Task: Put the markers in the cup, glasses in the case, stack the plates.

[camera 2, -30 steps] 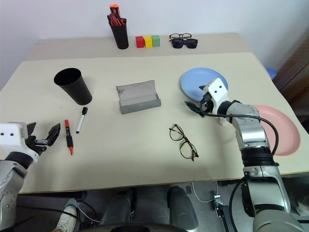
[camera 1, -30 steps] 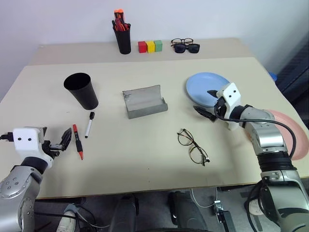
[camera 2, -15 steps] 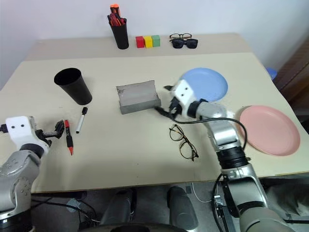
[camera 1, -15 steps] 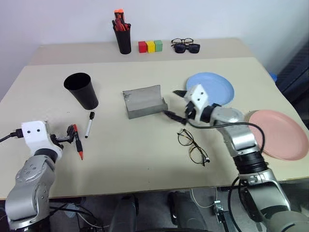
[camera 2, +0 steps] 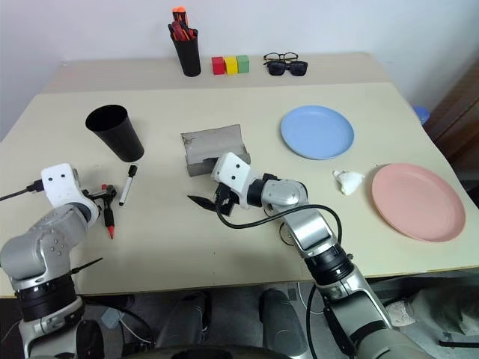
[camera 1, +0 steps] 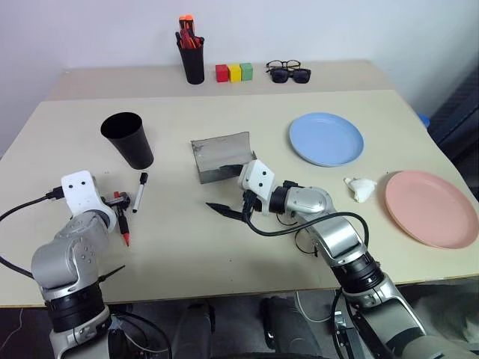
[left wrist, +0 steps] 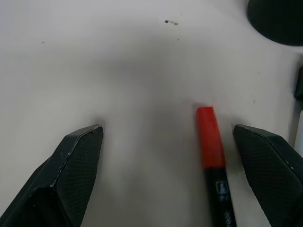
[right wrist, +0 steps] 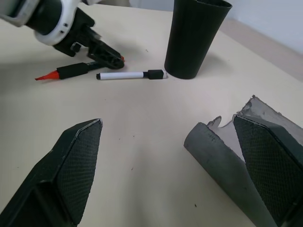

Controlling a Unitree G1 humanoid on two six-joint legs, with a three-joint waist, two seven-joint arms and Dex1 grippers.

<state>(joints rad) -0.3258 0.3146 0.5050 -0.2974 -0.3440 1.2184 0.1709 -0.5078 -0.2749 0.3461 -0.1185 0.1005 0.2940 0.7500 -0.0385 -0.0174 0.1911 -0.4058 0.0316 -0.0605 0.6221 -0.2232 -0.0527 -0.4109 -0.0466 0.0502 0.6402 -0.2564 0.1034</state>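
- Red slim marker (left wrist: 210, 142) lies near the desk's (camera 1: 224, 262) left edge, between the left end effector's (left wrist: 180, 156) wide-open, empty fingers.
- Right end effector (camera 1: 228, 211), spread open and empty, hovers beside the grey felt case (camera 1: 222, 155).

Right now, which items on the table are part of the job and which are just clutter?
Job: red marker, white marker, cup, wire-rimmed glasses, grey case, blue plate, pink plate.

Clutter: pen holder, coloured blocks, two spare glasses, crumpled white scrap.

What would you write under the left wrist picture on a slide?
Open left gripper straddling the red marker lying on the table, with the black cup beyond.
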